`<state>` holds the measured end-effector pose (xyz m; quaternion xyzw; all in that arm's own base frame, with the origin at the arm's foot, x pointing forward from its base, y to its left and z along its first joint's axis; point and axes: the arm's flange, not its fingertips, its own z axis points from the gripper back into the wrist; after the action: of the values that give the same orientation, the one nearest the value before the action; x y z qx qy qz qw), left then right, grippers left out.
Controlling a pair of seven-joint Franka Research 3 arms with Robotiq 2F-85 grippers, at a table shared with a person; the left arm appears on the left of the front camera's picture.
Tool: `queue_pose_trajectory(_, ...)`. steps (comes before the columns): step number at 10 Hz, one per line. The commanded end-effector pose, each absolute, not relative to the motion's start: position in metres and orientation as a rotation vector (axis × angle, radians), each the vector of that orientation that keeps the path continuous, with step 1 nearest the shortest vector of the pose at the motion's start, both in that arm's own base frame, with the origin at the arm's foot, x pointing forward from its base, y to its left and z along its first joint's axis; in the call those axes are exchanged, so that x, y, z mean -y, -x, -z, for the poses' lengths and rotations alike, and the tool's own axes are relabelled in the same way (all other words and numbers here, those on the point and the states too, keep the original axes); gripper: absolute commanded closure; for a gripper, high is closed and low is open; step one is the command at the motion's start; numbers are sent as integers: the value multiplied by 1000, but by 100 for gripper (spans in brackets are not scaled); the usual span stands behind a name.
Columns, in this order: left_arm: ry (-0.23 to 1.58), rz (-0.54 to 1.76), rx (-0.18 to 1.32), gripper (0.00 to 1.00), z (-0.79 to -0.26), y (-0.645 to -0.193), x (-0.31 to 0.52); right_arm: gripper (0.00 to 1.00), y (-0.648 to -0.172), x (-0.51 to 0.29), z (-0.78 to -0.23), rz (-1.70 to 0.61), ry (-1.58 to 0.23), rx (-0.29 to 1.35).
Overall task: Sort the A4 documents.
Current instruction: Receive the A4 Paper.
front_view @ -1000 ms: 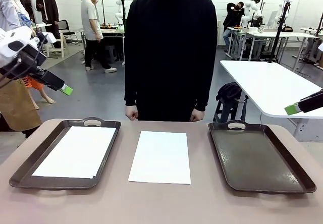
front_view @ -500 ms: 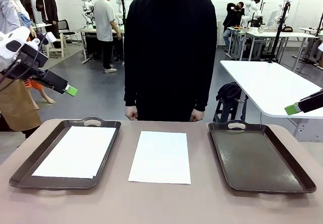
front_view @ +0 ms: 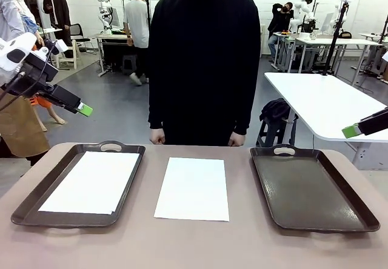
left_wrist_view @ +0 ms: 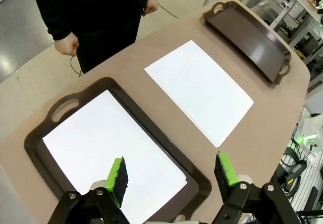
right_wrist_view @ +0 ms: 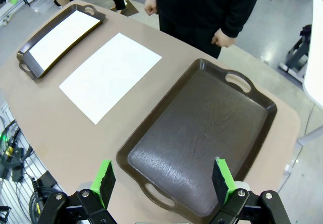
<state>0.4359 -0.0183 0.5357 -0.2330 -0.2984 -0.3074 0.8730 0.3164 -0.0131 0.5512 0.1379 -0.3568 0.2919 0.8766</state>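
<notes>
Overhead, both grippers hang wide open, holding nothing: left gripper [left_wrist_view: 171, 171] above the left tray [left_wrist_view: 33, 144], right gripper [right_wrist_view: 164, 178] above the right tray [right_wrist_view: 202, 128]. More than one sheet [front_view: 91, 181] lies in the left tray, another sheet [front_view: 193, 188] on the table [front_view: 242, 239] between the trays. A person [front_view: 205, 57] stands at the far edge.

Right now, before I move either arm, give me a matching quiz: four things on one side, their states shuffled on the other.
1 left tray
2 right tray
3 middle A4 document
4 left gripper

a open, up in the air
b lies between the two trays
c carries stacked paper sheets
d bare brown inside

Pairs: 1-c, 2-d, 3-b, 4-a
</notes>
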Motion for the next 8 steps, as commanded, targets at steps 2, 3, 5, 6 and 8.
queue_pose_trajectory(2,487,642,623,10,-536,-436,18,0,-317,13,-550,-603,-292,741)
queue_pose_trajectory(3,487,642,623,10,-536,-436,18,0,-317,13,-550,-603,-292,741)
queue_pose_trajectory(5,487,642,623,10,-536,-436,18,0,-317,13,-550,-603,-292,741)
queue_pose_trajectory(6,487,642,623,10,-536,-436,18,0,-317,13,-550,-603,-292,741)
queue_pose_trajectory(8,487,642,623,10,-536,-436,18,0,-317,13,-550,-603,-292,741)
